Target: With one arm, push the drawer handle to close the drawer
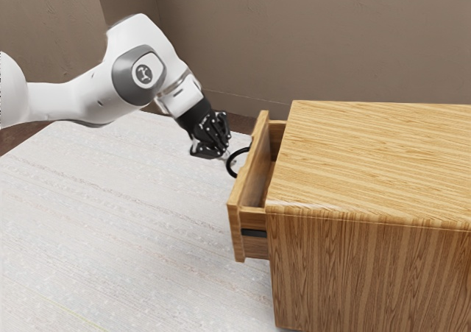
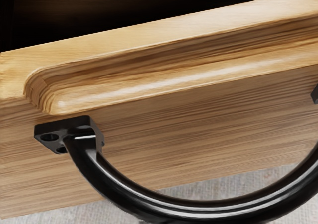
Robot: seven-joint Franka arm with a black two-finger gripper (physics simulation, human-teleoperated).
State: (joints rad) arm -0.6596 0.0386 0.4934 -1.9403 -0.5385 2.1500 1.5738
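The drawer point(image 1: 253, 168) stands partly out of the cabinet point(image 1: 368, 163) — its curved black handle point(image 2: 198, 211) right by the hand point(image 1: 226, 157) — how open that is, or whether it grips anything, I can't tell

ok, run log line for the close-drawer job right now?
drawer: open, front standing out from cabinet | hand: at handle, contact unclear | close: not done | next: likely push toward cabinet

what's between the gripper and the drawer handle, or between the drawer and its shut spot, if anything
Nothing visible stands between the gripper and the black handle close by it. Nothing visible blocks the partly open drawer from sliding into the cabinet either.
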